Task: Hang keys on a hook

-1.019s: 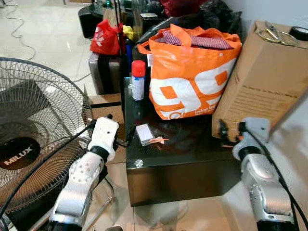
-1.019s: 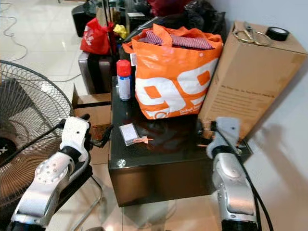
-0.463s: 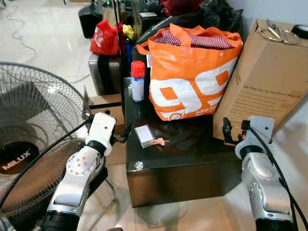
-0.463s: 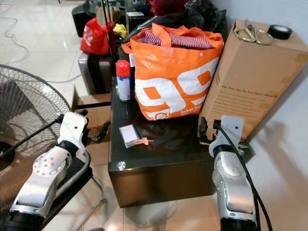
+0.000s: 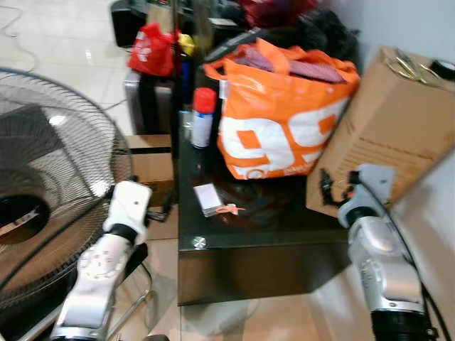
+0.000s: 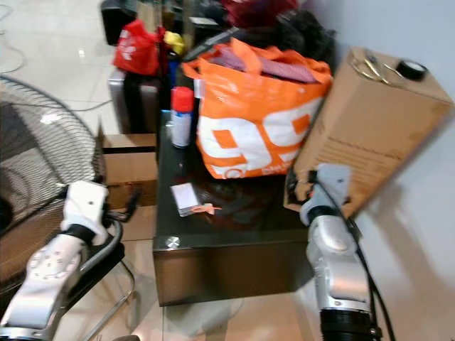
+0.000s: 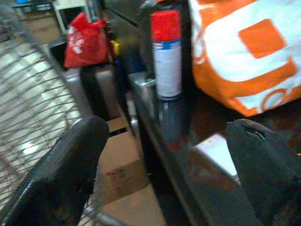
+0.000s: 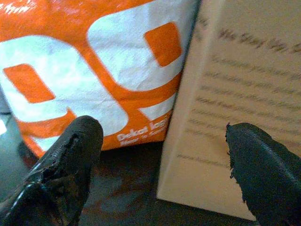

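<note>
The orange bag [image 5: 284, 117] ahead of the right gripper [image 8: 164, 160] reads "Dekat" in small white print; the smaller lettering on the box [image 8: 244, 94] beside it is too blurred to read. That gripper hovers at the table's [image 5: 256, 234] near right corner, fingers spread wide. The left gripper [image 7: 164, 169], also wide, sits off the table's left edge, with the can [image 7: 166, 54] ahead. The keys [image 5: 229, 209] lie by a card [image 5: 206, 197], between the grippers.

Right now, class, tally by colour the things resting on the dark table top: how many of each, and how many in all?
Orange and white: 1, the shopping bag
Red-capped white and blue: 1, the spray can
White: 1, the small flat card
Orange: 1, the tiny tag beside the card
Brown: 1, the leaning cardboard box
Total: 5
</note>
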Robot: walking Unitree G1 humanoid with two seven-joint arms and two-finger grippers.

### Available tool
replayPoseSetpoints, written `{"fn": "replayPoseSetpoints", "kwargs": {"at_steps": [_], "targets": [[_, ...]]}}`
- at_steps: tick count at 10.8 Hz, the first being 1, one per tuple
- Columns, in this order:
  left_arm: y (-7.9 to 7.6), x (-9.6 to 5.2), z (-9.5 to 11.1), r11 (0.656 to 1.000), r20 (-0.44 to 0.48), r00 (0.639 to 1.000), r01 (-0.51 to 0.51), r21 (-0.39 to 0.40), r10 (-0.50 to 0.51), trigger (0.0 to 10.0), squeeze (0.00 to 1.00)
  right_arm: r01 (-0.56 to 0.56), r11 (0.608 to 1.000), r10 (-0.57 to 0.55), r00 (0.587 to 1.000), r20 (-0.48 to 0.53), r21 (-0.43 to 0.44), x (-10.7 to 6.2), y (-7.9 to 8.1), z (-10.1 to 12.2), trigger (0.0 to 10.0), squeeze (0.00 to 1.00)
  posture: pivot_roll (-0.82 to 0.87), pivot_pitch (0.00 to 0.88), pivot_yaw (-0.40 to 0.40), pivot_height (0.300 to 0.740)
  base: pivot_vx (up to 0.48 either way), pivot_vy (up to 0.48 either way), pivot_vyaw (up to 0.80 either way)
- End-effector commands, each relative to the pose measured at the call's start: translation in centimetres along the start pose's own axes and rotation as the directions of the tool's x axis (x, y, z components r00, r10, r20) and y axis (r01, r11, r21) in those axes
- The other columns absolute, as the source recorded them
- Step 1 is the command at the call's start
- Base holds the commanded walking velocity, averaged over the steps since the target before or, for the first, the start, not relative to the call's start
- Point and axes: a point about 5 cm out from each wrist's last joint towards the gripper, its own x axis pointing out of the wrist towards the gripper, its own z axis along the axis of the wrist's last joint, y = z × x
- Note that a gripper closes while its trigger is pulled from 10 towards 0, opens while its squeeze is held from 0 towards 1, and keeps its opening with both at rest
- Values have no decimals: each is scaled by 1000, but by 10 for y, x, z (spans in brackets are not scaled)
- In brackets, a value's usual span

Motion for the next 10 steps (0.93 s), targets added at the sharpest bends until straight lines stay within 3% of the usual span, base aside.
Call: {"fn": "replayPoseSetpoints", "kwargs": {"at_steps": [1, 3, 5, 8, 10], "targets": [[-3, 1, 5, 1000, 25, 1000, 1, 0, -1, 10000, 384, 15, 1000, -15, 1000, -7, -13, -2, -7, -3, 10000, 0, 52, 0, -139, 740, 0, 0, 0], [-5, 7, 6, 999, 23, 999, 39, 6, -40, 10000, 384, 23, 1000, -23, 1000, -4, -12, -12, -10, -5, 10000, 0, 2, 0, -100, 740, 0, 0, 0], [-18, 4, 4, 999, 11, 999, 32, -17, -32, 10000, 384, -36, 998, 35, 999, -36, -51, -10, -16, -7, 10000, 0, 7, 0, -115, 740, 0, 0, 0], [-30, -8, 0, 998, 3, 999, 46, -51, -46, 10000, 376, -132, 988, 130, 991, -26, -75, -25, -10, 0, 10000, 0, -47, 0, -124, 740, 0, 0, 0], [-32, -31, -3, 999, -19, 1000, 12, -49, -13, 10000, 373, -277, 958, 271, 960, -75, -80, -23, 6, -2, 10000, 0, 4, 0, -183, 740, 0, 0, 0]]}}
